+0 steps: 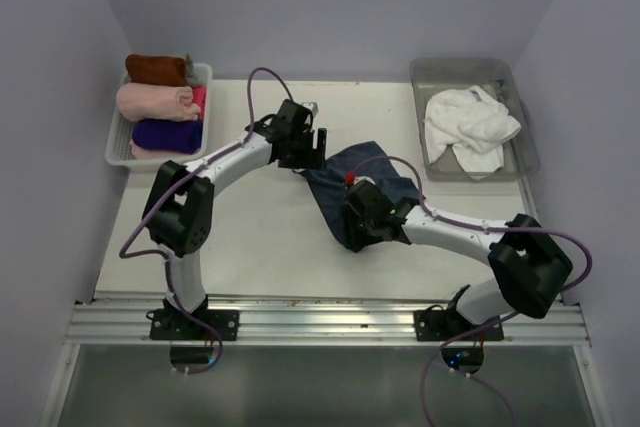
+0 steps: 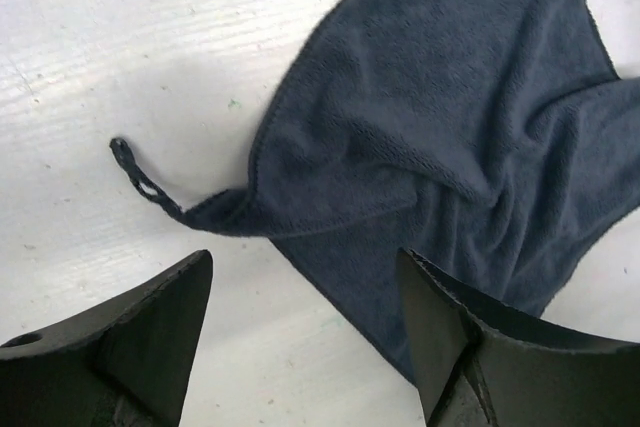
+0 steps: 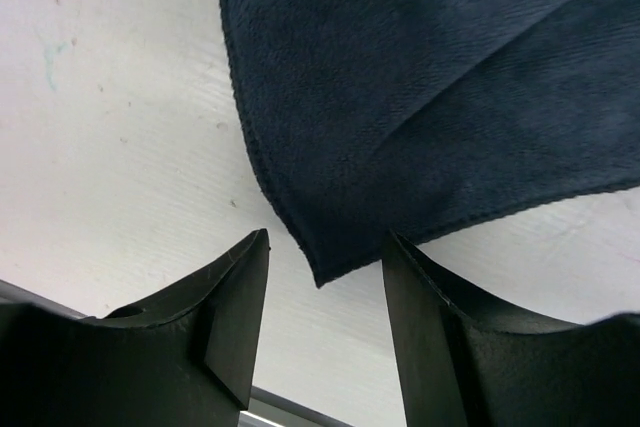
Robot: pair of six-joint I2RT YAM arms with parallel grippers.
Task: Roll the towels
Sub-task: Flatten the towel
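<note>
As they angle inward, both grippers (image 2: 305,262) (image 3: 326,239) seemingly overhang the towel (image 2: 450,97).

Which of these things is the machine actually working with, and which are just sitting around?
Part of the job: slate-blue towel, white towel, rust-brown towel.
Just lying about: pale pink roll, purple roll, white tray, clear bin.

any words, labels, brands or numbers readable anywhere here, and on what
none can be read in any view.
dark blue towel and its corner loop: no tag or lettering.
white towel, grey bin, white tray: no print visible from the top camera.
</note>
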